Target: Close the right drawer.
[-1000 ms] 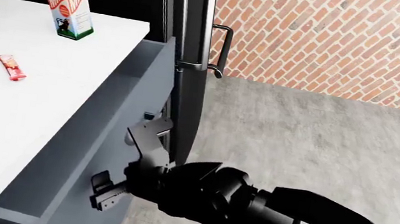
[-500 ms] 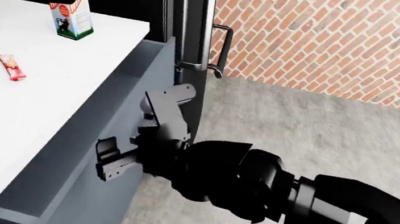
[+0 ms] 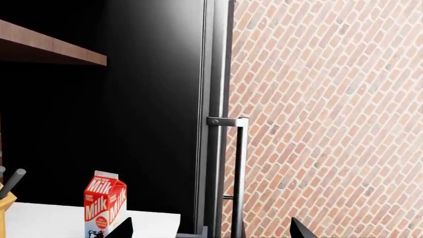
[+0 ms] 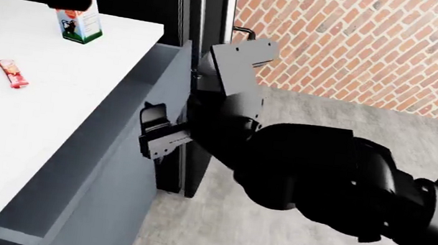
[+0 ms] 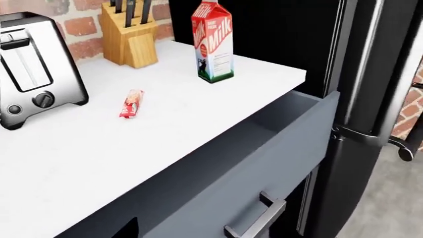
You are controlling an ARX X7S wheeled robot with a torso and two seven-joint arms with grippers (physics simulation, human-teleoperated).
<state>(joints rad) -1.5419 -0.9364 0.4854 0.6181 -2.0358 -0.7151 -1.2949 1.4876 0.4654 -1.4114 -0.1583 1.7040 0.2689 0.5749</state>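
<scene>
right claw (image 4: 153, 134) looks wide open, holding nothing | right drawer (image 5: 290, 144) front just beside it, counter-side | still ajar

Everything I am seeing is rendering sharp and clean, with no blur, grain or bending at the edges. Soft, even light is falling on the white counter (image 5: 198, 114), which is showing bright and nearly shadowless; the milk carton (image 5: 213, 42) is casting only a faint shade. The fridge door (image 3: 152, 114) is reading almost pure black, swallowing detail, while a pale vertical sheen is running along its steel edge. My right arm (image 4: 321, 179) is looking dark and flat, its contours hard to separate.
</scene>
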